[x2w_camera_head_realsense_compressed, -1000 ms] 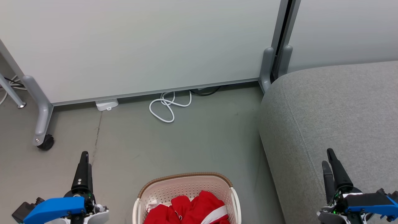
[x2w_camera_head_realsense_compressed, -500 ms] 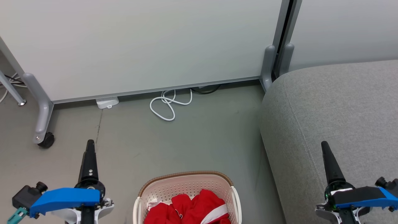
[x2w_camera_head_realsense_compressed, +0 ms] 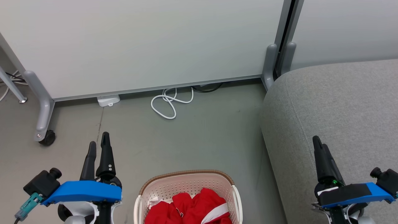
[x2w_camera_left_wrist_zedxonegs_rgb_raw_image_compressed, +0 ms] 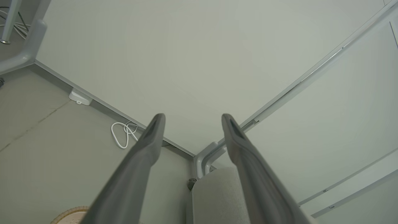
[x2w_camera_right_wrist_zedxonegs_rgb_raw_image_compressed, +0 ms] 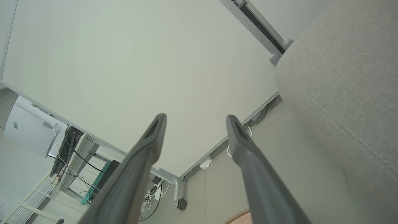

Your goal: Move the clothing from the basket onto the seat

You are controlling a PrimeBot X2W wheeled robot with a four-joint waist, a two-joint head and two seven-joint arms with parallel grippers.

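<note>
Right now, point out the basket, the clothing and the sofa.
basket (x2w_camera_head_realsense_compressed: 186, 171): head view, on its brown far rim.
clothing (x2w_camera_head_realsense_compressed: 189, 208): head view, on the red fabric in the middle.
sofa (x2w_camera_head_realsense_compressed: 342, 102): head view, on its bare grey top.

No legible text, label, brand, number or sign anywhere. Nothing readable on the clothing (x2w_camera_head_realsense_compressed: 189, 207) either: folds too bunched and too small to tell any print.
</note>
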